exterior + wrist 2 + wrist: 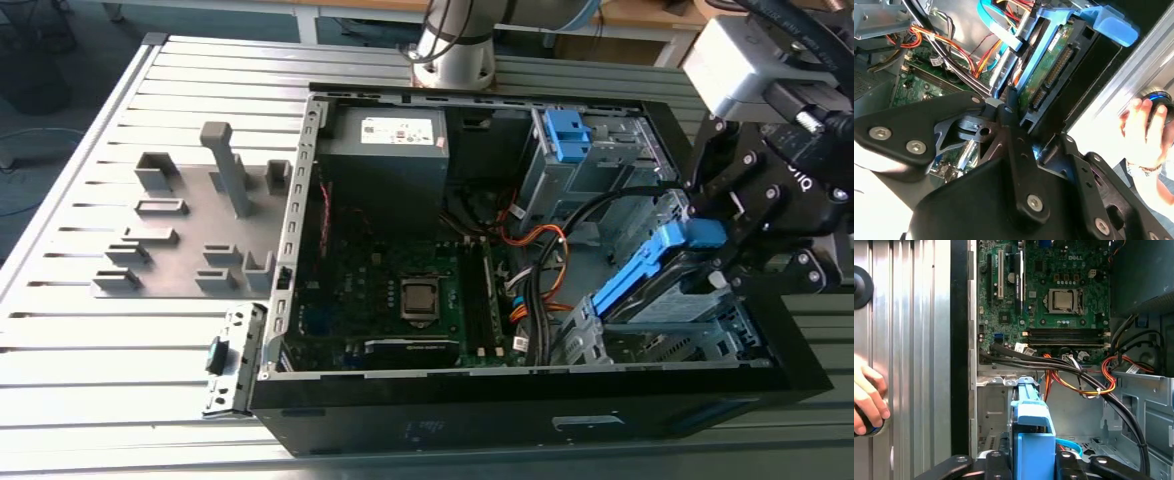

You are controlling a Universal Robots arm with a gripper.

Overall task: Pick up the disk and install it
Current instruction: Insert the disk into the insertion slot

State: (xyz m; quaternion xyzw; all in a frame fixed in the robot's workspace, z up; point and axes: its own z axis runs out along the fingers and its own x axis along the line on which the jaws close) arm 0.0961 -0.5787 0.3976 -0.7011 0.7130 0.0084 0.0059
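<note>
**Q:** What surface carries the set-up?
**A:** A ribbed grey metal bench (80, 340). On it lie one open black computer case (534, 405) and, at the exterior view's left, one grey fixture plate with upright pegs (187, 250). The pale arm base (454, 50) stands behind the case.

**Q:** What does the case contain?
**A:** One green motherboard (387, 290) with one square processor socket (1061, 300). There is also one grey metal power-supply box (387, 150) and one bundle of black, orange and red cables (1074, 370). One small light-blue plastic clip (567, 135) sits in the far cage.

**Q:** Where is the task's thing?
**A:** The flat, black, blue-bracketed disk (654, 265) stands tilted at the exterior view's right of the case. Its lower end is in the metal drive cage (727, 335) and its blue tab is uppermost. The black gripper (731, 255) holds it. In the second wrist view the fingers (1009, 117) are clamped on its end, beside its green circuit side.

**Q:** Anything beyond the case?
**A:** In the first wrist view, one person's hand (866, 400) rests on the bench beside the case wall, over a small blue-and-black object.
</note>
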